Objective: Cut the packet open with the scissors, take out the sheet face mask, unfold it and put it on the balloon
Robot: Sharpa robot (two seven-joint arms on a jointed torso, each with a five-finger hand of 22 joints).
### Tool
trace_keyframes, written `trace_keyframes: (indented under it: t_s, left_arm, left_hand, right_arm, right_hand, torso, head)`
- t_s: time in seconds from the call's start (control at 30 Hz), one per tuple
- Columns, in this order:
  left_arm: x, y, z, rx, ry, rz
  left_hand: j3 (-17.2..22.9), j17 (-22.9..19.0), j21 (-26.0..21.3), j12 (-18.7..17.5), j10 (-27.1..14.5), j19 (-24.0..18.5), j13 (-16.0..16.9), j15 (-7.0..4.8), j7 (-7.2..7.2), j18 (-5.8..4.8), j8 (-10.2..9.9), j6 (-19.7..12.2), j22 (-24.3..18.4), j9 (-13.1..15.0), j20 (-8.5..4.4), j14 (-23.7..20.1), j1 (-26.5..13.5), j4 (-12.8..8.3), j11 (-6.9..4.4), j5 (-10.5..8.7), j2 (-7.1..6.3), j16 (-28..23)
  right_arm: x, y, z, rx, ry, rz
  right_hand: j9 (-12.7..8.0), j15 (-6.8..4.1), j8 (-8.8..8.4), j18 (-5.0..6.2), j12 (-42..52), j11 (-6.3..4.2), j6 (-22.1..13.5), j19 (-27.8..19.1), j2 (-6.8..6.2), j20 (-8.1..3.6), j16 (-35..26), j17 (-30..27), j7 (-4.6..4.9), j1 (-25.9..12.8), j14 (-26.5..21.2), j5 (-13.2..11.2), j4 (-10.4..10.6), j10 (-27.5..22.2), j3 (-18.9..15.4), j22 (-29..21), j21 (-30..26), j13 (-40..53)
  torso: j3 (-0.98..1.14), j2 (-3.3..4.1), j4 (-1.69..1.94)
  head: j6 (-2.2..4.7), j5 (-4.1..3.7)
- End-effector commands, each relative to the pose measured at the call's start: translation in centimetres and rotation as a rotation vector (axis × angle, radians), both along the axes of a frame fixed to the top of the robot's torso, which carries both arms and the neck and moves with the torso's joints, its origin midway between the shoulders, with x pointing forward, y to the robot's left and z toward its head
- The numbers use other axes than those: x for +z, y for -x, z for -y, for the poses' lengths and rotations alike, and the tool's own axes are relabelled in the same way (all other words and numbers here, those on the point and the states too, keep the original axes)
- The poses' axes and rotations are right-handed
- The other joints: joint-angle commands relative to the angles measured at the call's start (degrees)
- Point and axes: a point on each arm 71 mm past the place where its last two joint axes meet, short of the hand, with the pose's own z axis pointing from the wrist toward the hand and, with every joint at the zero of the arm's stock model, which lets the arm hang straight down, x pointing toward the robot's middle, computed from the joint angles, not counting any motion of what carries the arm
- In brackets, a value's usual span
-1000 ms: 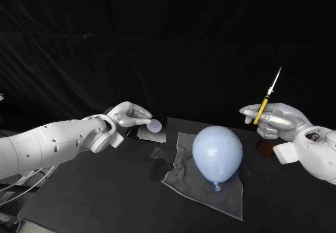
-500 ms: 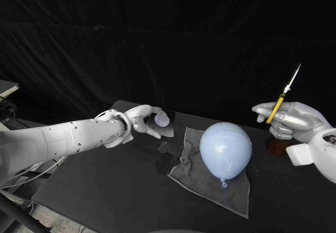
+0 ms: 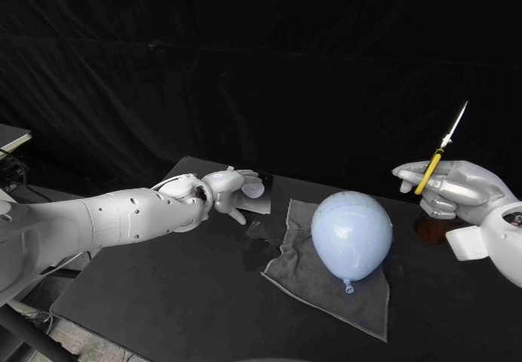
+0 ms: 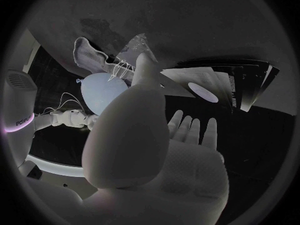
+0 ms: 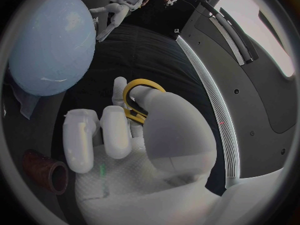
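The pale blue balloon [image 3: 350, 232] [image 5: 47, 45] lies on a grey cloth [image 3: 327, 290] at mid-table. The dark packet [image 3: 259, 194] [image 4: 206, 87], with a white oval on it, lies on the table left of the cloth. My left hand [image 3: 231, 190] [image 4: 150, 140] is at the packet's near side with its fingers [image 4: 190, 130] spread. They stop just short of the packet and grip nothing. My right hand [image 3: 457, 188] [image 5: 134, 135] is raised to the balloon's right. It holds the yellow-handled scissors [image 3: 443, 151] [image 5: 139, 102] with the blades pointing up.
A brown cylinder [image 3: 419, 228] [image 5: 47, 171] lies on the table below my right hand. A scrap of clear film [image 3: 256, 232] sits at the cloth's left edge. Black curtain closes off the back of the table.
The camera has shifted. My left hand has turned at the packet and spread its fingers. My right hand still holds the scissors upright in much the same place.
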Motion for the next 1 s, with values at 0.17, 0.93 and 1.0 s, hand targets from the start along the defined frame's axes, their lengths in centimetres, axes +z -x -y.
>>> trace_keyframes:
  t_s: [0.17, 0.93, 1.0]
  left_arm:
    - [-0.7, -1.1, -0.1, 0.068, -0.129, -0.010]
    - [-2.1, -2.4, 1.2, 0.078, -0.180, -0.126]
    - [-2.1, -2.5, 1.3, 0.077, -0.181, -0.130]
  left_hand:
    - [1.9, -0.1, 0.4, -0.4, -1.4, 1.4, -0.1, 0.09, 0.29, 0.52, -0.4, -1.1, 0.2, -0.4, -0.08, -0.3, -0.3, 0.1, 0.24, 0.25, -0.44, -0.2]
    - [8.6, 2.5, 1.9, 1.3, 8.1, 4.4, 0.9, 1.62, 1.79, 0.72, 2.6, 7.7, 0.9, 2.8, -0.72, 6.4, -2.2, 0.1, 2.05, 0.33, 1.16, 1.7]
    - [9.8, 2.5, 2.0, 1.2, 8.3, 4.6, 0.9, 1.70, 1.93, 0.71, 2.7, 7.8, 1.0, 2.8, -0.72, 6.7, -2.2, 0.1, 2.19, 0.31, 1.59, 1.7]
  right_arm:
    - [0.1, 0.2, -0.4, 0.028, 0.014, 0.021]
    - [0.0, 0.3, -0.8, 0.045, 0.019, 0.022]
    - [0.0, 0.3, -0.9, 0.047, 0.021, 0.023]
  right_hand:
    - [0.1, -0.57, 0.34, 0.02, 22.6, -5.47, 0.1, 3.1, 0.52, -0.22, -0.2, 0.0, -0.43, 0.3, 0.9, -0.1, 0.0, 14.2, 0.0, 12.3, -0.4, 0.1]
    - [0.1, -0.58, 0.36, 0.01, 23.1, -5.47, 0.0, 3.1, 0.55, -0.22, -0.2, 0.0, -0.42, 0.4, 0.9, -0.1, -0.1, 14.2, 0.0, 12.3, -0.4, 0.6]
    - [0.1, -0.58, 0.37, 0.03, 23.1, -5.47, 0.0, 3.1, 0.55, -0.22, -0.3, -0.1, -0.42, 0.4, 0.9, -0.1, -0.1, 14.2, 0.1, 12.3, -0.4, 0.7]
  torso:
    - [-0.02, 0.05, -0.08]
    - [0.02, 0.01, 0.03]
    - [0.02, -0.03, 0.06]
  head:
    - [0.41, 0.00]
    - [0.59, -0.74]
    - [0.47, -0.79]
